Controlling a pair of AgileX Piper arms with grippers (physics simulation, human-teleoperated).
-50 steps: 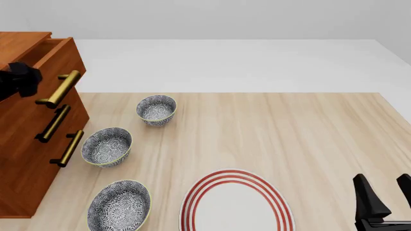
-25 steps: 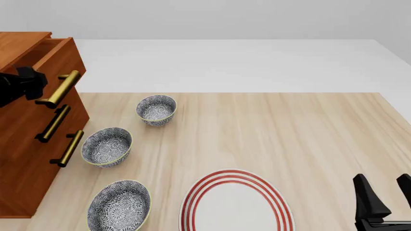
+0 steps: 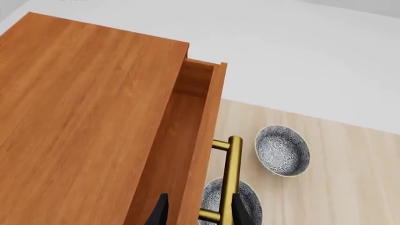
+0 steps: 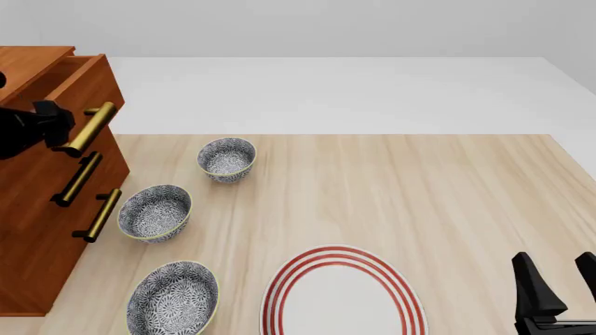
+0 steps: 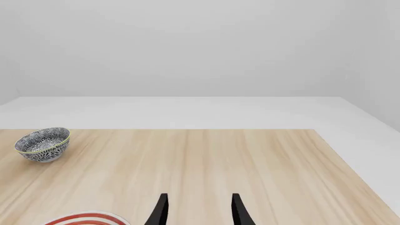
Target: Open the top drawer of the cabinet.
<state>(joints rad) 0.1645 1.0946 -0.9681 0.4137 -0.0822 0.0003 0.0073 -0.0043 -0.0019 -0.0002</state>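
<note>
The cabinet (image 4: 38,230) is a tall reddish-brown chest at the table's left edge; its flat top fills the left part of the left wrist view (image 3: 81,117). The top drawer (image 4: 79,91) is pulled out a little, and its inside shows in the left wrist view (image 3: 187,136). Its brass handle (image 4: 88,128) sticks out towards the bowls. My left gripper (image 4: 54,120) is open just left of that handle. In the left wrist view its fingers (image 3: 240,213) stand either side of the drawer front and handle (image 3: 233,173). My right gripper (image 4: 562,279) is open and empty at the near right corner.
Three patterned bowls lie right of the cabinet: far (image 4: 227,158), middle (image 4: 155,211) and near (image 4: 173,299). A red-ringed white plate (image 4: 343,293) is at the front centre. The two lower drawers' handles (image 4: 77,179) jut out over the table.
My left gripper has moved a little right, closer to the top drawer's handle. The drawer, bowls and right arm have not moved.
</note>
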